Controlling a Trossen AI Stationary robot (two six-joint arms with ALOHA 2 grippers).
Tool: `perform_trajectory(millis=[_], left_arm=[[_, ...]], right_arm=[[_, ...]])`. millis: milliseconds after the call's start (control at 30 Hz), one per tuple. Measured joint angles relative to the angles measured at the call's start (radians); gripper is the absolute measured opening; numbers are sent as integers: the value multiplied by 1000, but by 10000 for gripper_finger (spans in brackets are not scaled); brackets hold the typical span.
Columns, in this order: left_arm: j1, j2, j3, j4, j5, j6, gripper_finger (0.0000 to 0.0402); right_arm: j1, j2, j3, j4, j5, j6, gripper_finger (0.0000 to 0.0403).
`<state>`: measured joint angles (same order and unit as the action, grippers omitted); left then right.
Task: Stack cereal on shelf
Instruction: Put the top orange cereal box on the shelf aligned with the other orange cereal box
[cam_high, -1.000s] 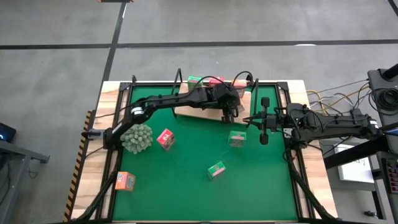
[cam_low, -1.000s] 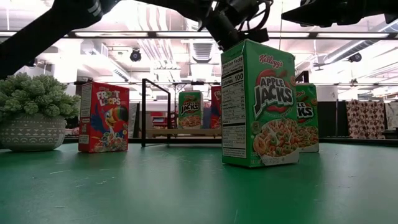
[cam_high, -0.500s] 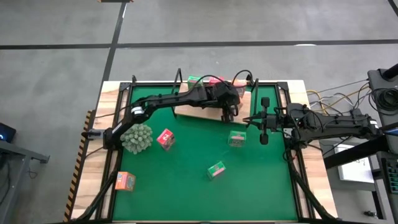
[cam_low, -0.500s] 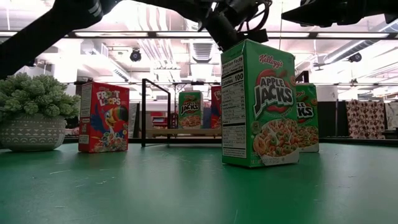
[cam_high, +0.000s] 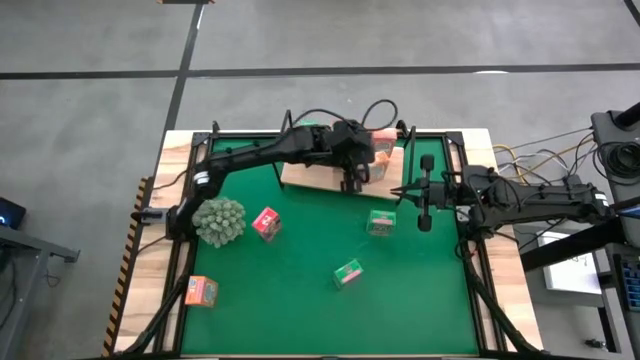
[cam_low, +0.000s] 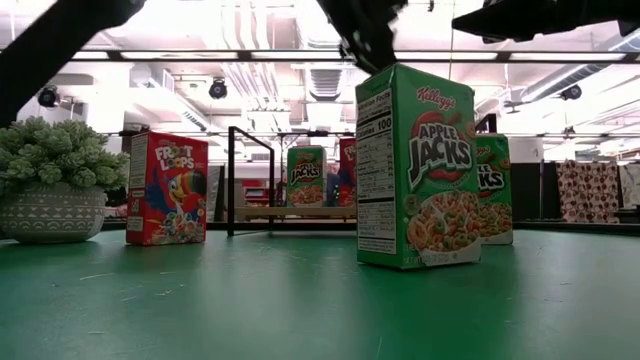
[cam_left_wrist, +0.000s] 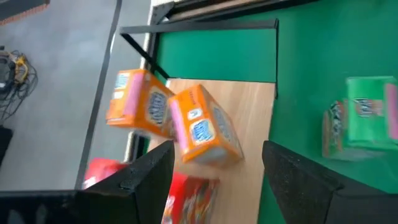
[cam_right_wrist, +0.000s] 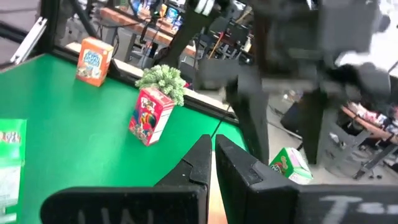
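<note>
The shelf (cam_high: 310, 178), a light wooden board with black wire ends, lies at the far side of the green mat. Two orange cereal boxes (cam_left_wrist: 205, 127) (cam_left_wrist: 138, 102) stand side by side on it, with pink-red ones (cam_left_wrist: 193, 198) beside them and a green one (cam_low: 306, 177) farther along. My left gripper (cam_high: 351, 182) hangs open above the shelf's right part, its fingers (cam_left_wrist: 149, 180) clear of the nearer orange box. My right gripper (cam_high: 424, 196) waits shut at the mat's right edge. Loose boxes stand on the mat: green (cam_high: 381, 222), green (cam_high: 348, 272), pink-red (cam_high: 266, 223), orange (cam_high: 201, 291).
A grey-green spiky ball (cam_high: 220, 222) in a patterned pot sits on the mat's left part, close to the pink-red box. The shelf's black wire uprights (cam_low: 232, 180) rise at its ends. Open green mat lies toward the near edge.
My left gripper has risen from just above the shelf's right part and drawn slightly toward the table's left; in the low view it has climbed almost out of the picture's top. The boxes on the shelf and mat have stayed put.
</note>
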<state>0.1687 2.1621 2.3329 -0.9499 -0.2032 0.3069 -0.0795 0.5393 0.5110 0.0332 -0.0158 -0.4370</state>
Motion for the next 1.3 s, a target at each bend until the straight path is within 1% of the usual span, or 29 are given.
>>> perform_trajectory(millis=[200, 267, 333, 400, 467, 633, 800, 900, 1067, 1167, 1300], left_arm=[[-45, -112, -16, -84, 0, -30, 227], [-67, -152, -45, -84, 0, -31, 227], [-90, -195, -101, -70, 0, -31, 227], [-112, -244, -183, -27, 0, -33, 227], [-135, -301, -291, 43, 0, -39, 227], [-177, -469, -602, 304, -4, -66, 227], [-205, -631, -892, 549, -65, -102, 227], [-212, -720, -1038, 685, -85, -111, 227], [-212, -837, -1247, 878, -108, -114, 227], [-209, -899, -1342, 964, -129, -109, 227], [-209, -959, -1429, 1036, -154, -92, 227]], right_arm=[[-2, 22, 8, -12, 69, 70, 13], [-2, 34, 8, -20, 86, 88, 13], [-2, 48, 8, -24, 95, 110, 13], [-2, 66, 8, -31, 95, 140, 13], [-2, 90, 2, -31, 95, 168, 13], [-6, 158, -5, -41, 96, 239, 13], [-12, 222, 55, -117, 96, 290, 13], [-27, 262, 122, -196, 96, 308, 13], [-81, 343, 277, -395, 96, 306, 13], [-126, 403, 377, -509, 95, 281, 13], [-198, 495, 516, -650, 87, 226, 13]])
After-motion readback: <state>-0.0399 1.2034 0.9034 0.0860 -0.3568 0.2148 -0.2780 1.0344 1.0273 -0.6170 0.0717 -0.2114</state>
